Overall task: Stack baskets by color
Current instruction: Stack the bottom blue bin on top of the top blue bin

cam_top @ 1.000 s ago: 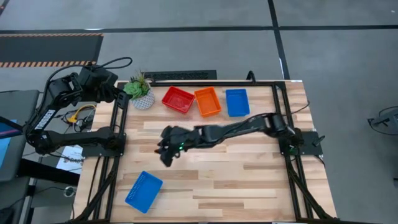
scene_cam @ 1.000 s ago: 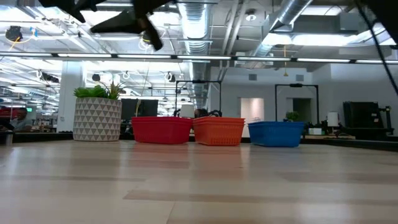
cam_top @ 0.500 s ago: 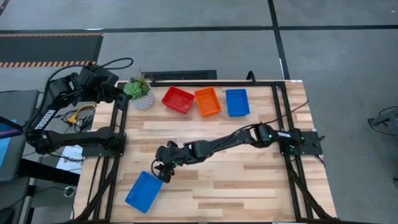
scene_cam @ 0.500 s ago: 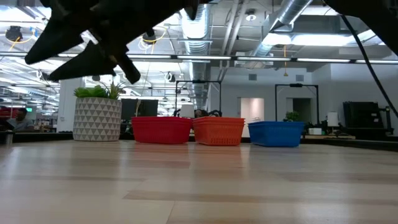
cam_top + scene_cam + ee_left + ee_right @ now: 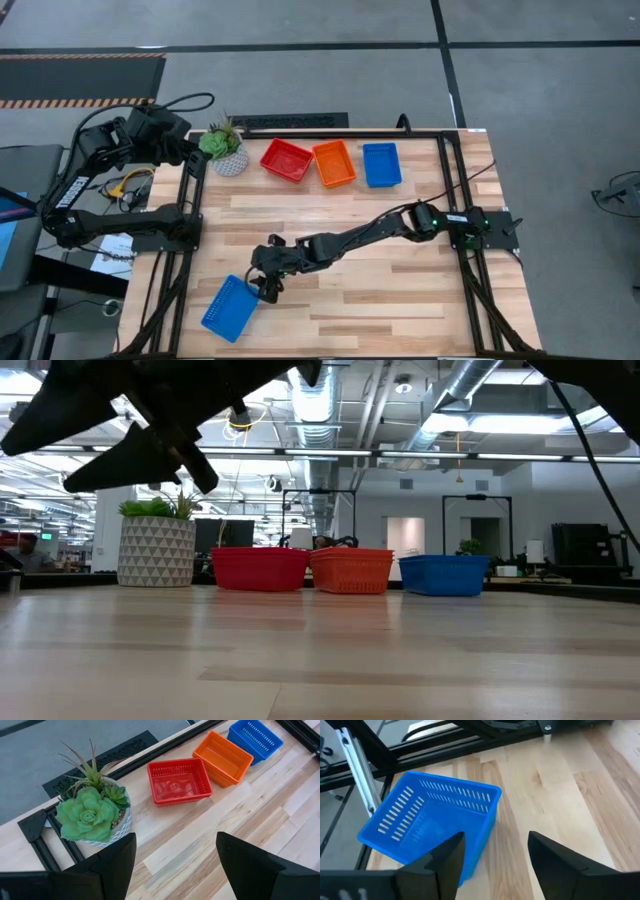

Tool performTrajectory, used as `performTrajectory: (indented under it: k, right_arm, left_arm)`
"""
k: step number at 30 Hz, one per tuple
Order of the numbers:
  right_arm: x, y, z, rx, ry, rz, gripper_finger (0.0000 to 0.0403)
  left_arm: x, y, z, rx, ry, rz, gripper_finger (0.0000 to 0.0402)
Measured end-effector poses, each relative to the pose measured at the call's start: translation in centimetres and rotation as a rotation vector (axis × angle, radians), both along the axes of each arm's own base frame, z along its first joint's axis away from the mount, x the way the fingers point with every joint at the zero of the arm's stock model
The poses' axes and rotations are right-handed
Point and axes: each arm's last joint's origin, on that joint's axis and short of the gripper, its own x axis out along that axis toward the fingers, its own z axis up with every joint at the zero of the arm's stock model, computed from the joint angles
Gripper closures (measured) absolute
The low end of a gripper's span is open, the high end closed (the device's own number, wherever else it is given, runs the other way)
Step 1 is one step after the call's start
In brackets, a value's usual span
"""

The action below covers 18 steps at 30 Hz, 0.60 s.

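A red basket (image 5: 286, 160), an orange basket (image 5: 334, 163) and a blue basket (image 5: 381, 165) stand side by side on their bottoms along the table's far edge. Another blue basket (image 5: 231, 307) stands alone at the near left corner. My right gripper (image 5: 265, 287) hovers open just off that basket's far right corner; in the right wrist view (image 5: 495, 865) one finger stands over the basket's (image 5: 435, 827) near wall. It hangs well above the tabletop in the low view (image 5: 35, 468). My left gripper (image 5: 175, 860) waits open beyond the table's far left corner.
A green plant in a white patterned pot (image 5: 226, 150) stands at the far left corner, beside the red basket. The black frame rails (image 5: 180, 270) run along the table's left and right sides. Bare wood lies across the middle and near right.
My right gripper has swung from the table's middle toward the near left corner and come down, ending next to the lone blue basket. The baskets have stayed where they were.
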Motion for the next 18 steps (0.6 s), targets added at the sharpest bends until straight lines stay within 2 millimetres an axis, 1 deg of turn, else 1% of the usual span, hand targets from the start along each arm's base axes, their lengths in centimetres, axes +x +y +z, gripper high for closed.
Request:
performTrajectory:
  k: [5, 7, 11, 13, 18]
  right_arm:
    - [0.0, -0.1, -0.2, -0.003, 0.004, -0.023, 0.0159]
    - [0.3, 0.0, -0.7, 0.001, -0.014, -0.032, 0.0163]
    - [0.6, 0.9, -2.9, 0.027, -0.007, -0.026, 0.0169]
    - [0.5, 1.1, -3.4, 0.043, 0.028, -0.034, 0.0171]
    - [0.5, 1.0, -3.2, 0.046, 0.025, -0.040, 0.0175]
  left_arm:
    - [0.0, 0.0, 0.0, 0.000, 0.000, 0.000, 0.0139]
    - [0.0, 0.0, 0.0, 0.000, 0.000, 0.000, 0.0139]
    - [0.0, 0.0, 0.0, -0.002, 0.002, 0.000, 0.0139]
    - [0.0, 0.0, 0.0, -0.003, 0.003, -0.001, 0.0139]
    - [0.0, 0.0, 0.0, -0.004, 0.003, -0.002, 0.0139]
